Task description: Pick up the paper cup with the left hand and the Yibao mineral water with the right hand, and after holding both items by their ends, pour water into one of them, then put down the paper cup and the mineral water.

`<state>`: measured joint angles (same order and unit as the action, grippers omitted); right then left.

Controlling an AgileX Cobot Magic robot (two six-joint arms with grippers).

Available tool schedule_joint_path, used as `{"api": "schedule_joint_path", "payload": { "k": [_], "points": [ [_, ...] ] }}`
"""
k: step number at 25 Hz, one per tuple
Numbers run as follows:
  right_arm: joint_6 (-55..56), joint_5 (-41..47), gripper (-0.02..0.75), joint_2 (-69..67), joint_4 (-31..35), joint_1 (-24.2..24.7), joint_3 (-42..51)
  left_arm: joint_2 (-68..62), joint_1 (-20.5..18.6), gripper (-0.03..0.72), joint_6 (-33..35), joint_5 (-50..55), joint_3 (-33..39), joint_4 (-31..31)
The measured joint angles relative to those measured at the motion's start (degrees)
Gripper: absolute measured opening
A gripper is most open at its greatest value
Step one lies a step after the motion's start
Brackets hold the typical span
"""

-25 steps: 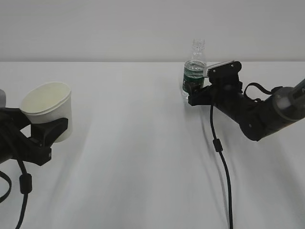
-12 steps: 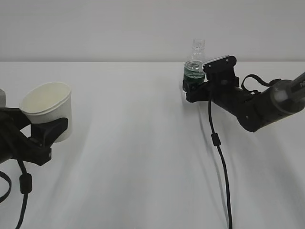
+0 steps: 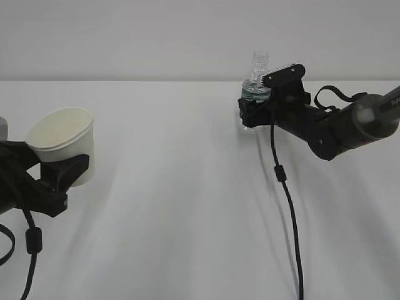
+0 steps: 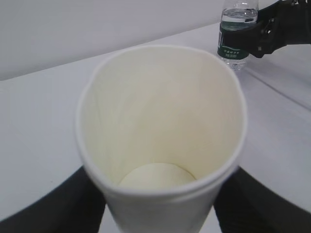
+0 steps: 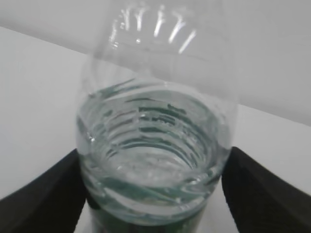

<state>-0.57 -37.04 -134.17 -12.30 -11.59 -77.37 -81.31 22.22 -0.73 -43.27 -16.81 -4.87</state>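
White counter spread wide, and at its left edge the left gripper is clamped around the paper cup, lifted, tilted, dry inside. Far right, the right gripper straddles the Yibao mineral water, jaws wide beside the label, bottle standing upright, water inside.
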Motion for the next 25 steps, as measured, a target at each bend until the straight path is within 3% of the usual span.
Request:
{"api": "schedule_joint_path", "payload": {
  "k": [18,25],
  "points": [
    [0.0,0.8,0.616,0.0,-0.2,0.0,-0.1,0.0,0.0,0.463,-0.1,-1.1,0.0,0.0],
    [0.0,6.5,0.607,0.0,-2.9,0.0,-3.7,0.0,0.0,0.463,-0.1,-1.1,0.0,0.0]
  ]
}}
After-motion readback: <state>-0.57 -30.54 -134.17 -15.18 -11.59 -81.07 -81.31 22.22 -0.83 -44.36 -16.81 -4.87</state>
